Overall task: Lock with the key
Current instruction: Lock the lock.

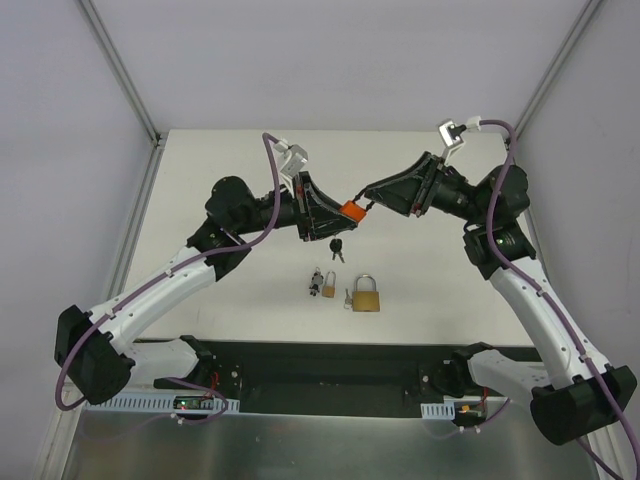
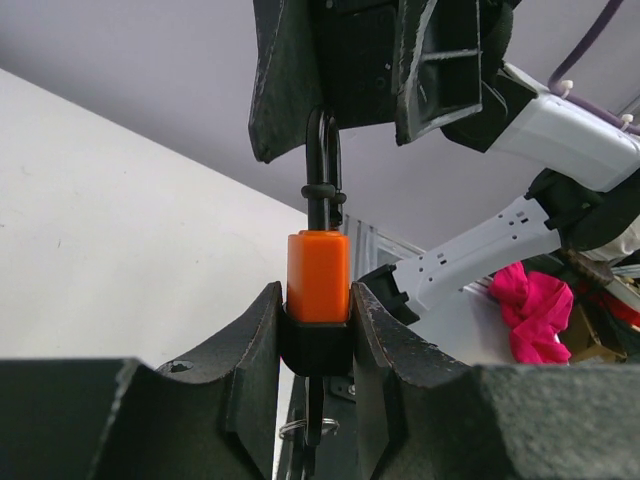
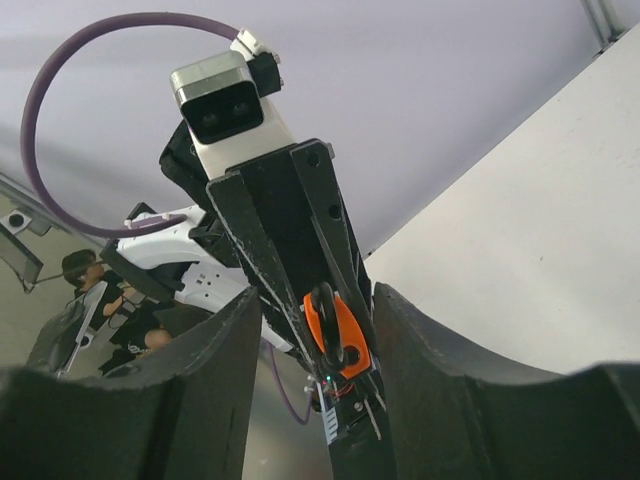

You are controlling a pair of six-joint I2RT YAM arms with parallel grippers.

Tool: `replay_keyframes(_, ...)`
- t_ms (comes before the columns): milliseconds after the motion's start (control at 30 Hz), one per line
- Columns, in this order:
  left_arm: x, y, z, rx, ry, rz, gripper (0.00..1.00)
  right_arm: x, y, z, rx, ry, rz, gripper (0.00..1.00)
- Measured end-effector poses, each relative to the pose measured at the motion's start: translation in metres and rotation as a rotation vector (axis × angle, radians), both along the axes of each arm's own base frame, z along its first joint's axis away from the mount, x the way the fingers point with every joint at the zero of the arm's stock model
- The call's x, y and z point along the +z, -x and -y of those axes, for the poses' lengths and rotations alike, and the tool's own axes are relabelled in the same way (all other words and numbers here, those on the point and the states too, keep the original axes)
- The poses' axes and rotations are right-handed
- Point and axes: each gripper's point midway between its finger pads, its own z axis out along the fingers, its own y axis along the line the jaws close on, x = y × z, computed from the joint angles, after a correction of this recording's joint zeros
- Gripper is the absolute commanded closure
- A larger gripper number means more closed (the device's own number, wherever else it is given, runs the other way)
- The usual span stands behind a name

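The orange, box-shaped padlock (image 2: 318,275) is clamped by the left end effector (image 2: 316,300). The right end effector (image 3: 318,300) is parted, its fingers either side of the dark curved shackle (image 2: 322,160).

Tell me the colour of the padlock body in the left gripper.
Orange; the padlock body shows best in the left wrist view.

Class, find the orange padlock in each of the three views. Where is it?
Top external: orange padlock slightly above centre.
Left wrist: orange padlock at centre, clamped from both sides.
Right wrist: orange padlock at lower centre, small.
Shared landmark: the left hand gripping it.
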Motion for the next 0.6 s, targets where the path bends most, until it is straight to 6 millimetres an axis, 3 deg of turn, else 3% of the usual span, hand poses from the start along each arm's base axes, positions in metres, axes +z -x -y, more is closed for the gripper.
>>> replay_keyframes(167, 0.006, 0.003, -0.002, -0.004, 0.040, 0.017, 1.00, -0.002, 0.006, -0.001, 0.036, 0.012, -0.001, 0.59)
replay_keyframes(600, 0.016, 0.009, -0.002, -0.036, 0.074, 0.022, 1.00, 0.002, 0.005, -0.003, 0.048, 0.008, 0.005, 0.67)
